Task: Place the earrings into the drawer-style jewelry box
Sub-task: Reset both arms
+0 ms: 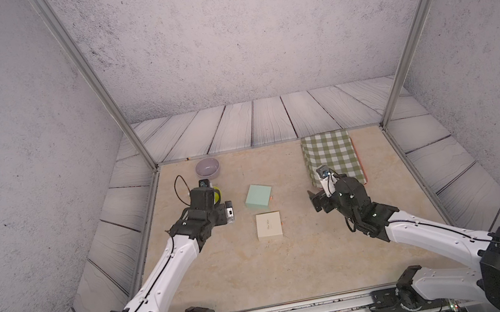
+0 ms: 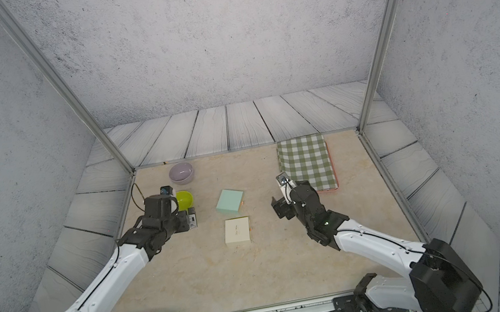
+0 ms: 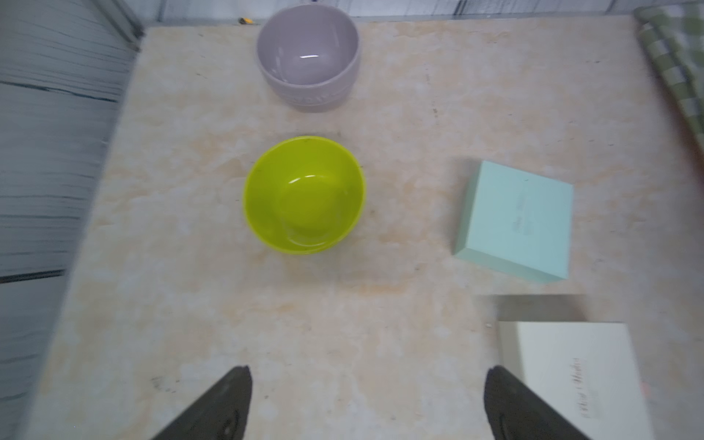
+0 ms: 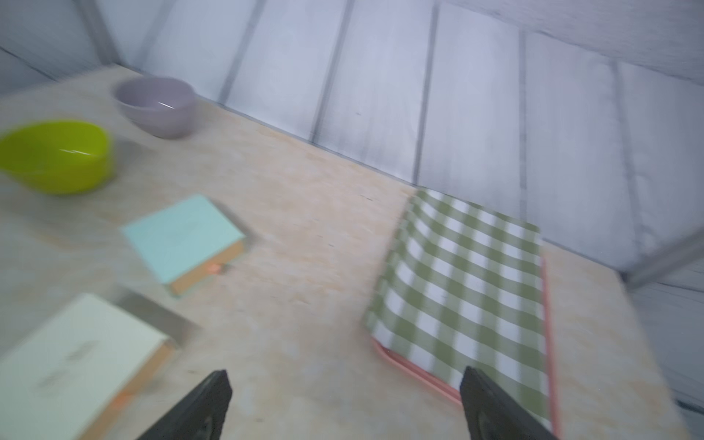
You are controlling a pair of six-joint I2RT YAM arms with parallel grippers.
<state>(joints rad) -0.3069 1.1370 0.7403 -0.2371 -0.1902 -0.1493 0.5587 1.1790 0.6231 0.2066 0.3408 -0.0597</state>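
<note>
No earrings anywhere I can spot, they're too tiny or tucked away, maybe under the checked cloth (image 1: 332, 158) on its pink tray at the desk's far right corner. Both drawer-style boxes, mint box (image 1: 258, 195) and cream box (image 1: 269, 225), sit shut mid-desk. Left end effector (image 3: 367, 404) and right end effector (image 4: 344, 405) both hang released, empty. My guess: earrings are featherlight, hard, slippery, so pinch with fingertips. Each drawer probably slides by its little orange pull tab (image 4: 215, 268).
</note>
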